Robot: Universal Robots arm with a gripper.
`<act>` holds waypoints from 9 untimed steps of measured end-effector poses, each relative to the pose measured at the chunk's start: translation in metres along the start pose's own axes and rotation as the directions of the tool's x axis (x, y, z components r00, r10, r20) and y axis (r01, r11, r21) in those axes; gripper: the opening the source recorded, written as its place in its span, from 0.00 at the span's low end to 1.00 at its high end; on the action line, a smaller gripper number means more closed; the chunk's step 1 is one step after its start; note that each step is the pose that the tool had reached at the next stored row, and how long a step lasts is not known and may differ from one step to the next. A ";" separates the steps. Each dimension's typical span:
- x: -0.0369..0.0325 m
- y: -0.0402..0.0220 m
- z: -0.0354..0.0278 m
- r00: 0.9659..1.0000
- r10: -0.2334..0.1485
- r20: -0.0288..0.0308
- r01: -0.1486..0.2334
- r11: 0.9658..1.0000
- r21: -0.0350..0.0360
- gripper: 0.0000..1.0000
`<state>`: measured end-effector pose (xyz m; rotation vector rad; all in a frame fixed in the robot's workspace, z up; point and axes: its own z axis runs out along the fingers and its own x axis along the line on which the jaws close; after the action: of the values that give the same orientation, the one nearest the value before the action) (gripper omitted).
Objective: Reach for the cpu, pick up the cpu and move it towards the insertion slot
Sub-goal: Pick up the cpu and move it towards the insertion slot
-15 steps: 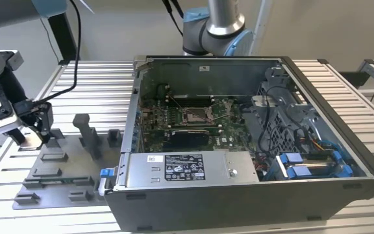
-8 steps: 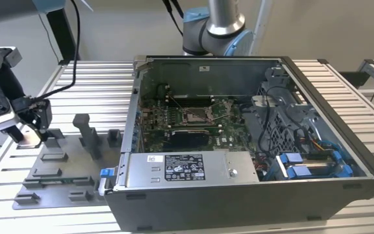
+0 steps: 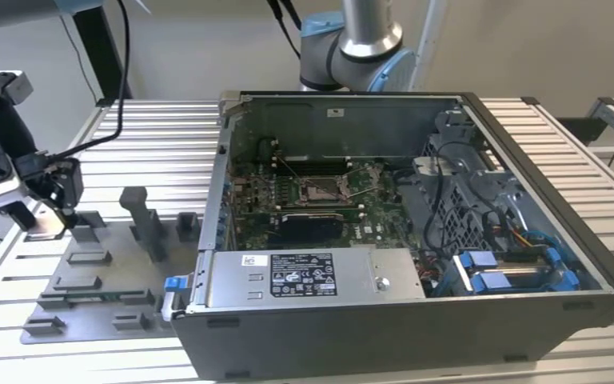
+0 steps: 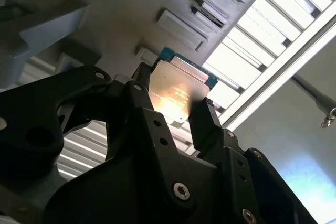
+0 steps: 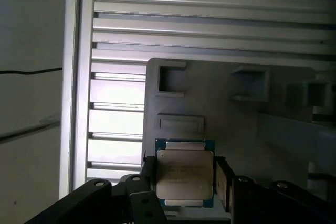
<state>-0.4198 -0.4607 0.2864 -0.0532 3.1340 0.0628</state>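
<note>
While the tool (image 3: 41,222) hangs over the grey fixture plate (image 3: 105,280) by the worktop (image 3: 169,152) edge on the exterior view's left, its two black fingers (image 5: 149,174) are clamped on the cpu (image 5: 185,174), one on each opposite side. Both wrist views agree: silvery lid facing the cameras, teal rim showing, chip over a corner of the plate, next to the slatted worktop's edge rail. It's not touching the plate but held clear of it. Insertion slot (image 3: 323,190), silver frame with a dark centre, sits in the green board inside the open computer case (image 3: 520,240) mid-worktop, well apart from the tool.
</note>
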 end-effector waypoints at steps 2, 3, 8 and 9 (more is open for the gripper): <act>0.0000 0.0001 -0.0018 1.000 0.000 0.000 0.000 1.000 0.000 0.00; 0.0000 0.0001 -0.0029 1.000 0.000 0.000 0.000 1.000 0.000 0.00; -0.0001 0.0003 -0.0076 1.000 0.000 0.000 0.000 1.000 0.000 0.00; -0.0001 0.0003 -0.0084 1.000 0.000 0.000 0.000 1.000 0.000 0.00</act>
<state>-0.4198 -0.4607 0.2948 -0.0532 3.1340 0.0627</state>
